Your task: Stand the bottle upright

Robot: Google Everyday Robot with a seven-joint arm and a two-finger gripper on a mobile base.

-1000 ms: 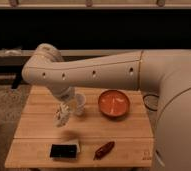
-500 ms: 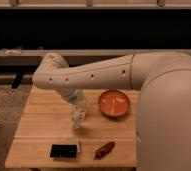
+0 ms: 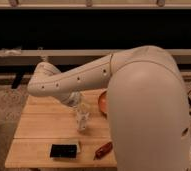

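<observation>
I am holding my pincer (image 3: 82, 120) closed well above the wooden surface (image 3: 44, 125), behind the black slab (image 3: 64, 150) and the reddish-brown object (image 3: 103, 149) (whether it grips anything is indiscernible).

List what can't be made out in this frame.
- Orange bowl: camera view, mostly hidden behind the arm.
- Pincer, shut, well above the middle of the table: a blurred pale shape; whether it grips the bottle cannot be told.
- Right side of the table: covered by the bulky upper part of the arm.
</observation>
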